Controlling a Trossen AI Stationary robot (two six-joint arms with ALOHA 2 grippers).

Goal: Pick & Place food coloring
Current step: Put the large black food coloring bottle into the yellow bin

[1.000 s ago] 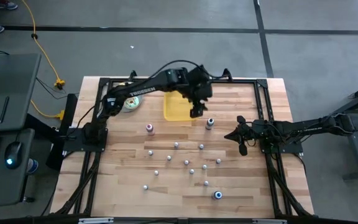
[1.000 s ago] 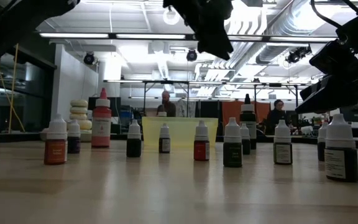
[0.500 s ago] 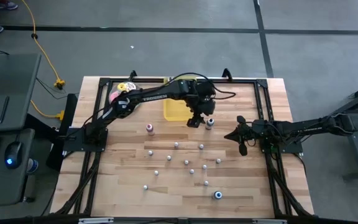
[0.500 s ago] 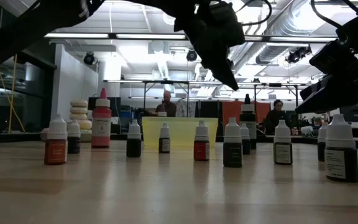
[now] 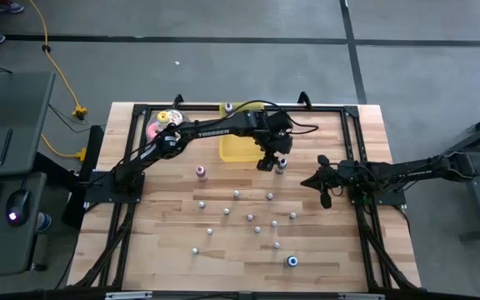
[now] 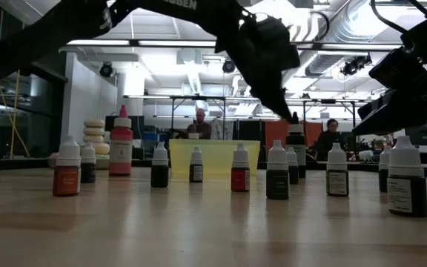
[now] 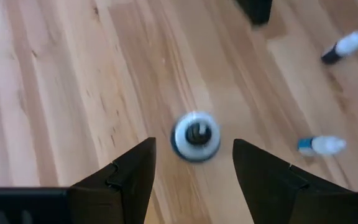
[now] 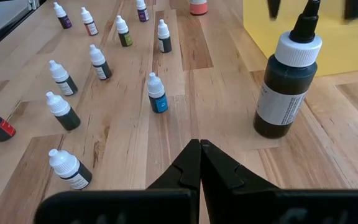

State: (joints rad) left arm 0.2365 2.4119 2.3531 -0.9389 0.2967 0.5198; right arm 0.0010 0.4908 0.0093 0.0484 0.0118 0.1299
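Left wrist view showed the left pincer [image 7: 192,167] spread wide above a dark, white-collared dropper bottle [image 7: 196,135] — right pincer [image 8: 199,163] pinched closed over the wooden counter [image 8: 185,87].

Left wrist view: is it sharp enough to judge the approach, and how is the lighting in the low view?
Left wrist view: motion-blurred, yet the large dark bottle reads between the open left hand fingers. Low view: backlit by ceiling lights, so the arm and small bottles look dark. Right wrist view: sharp; right hand shut.
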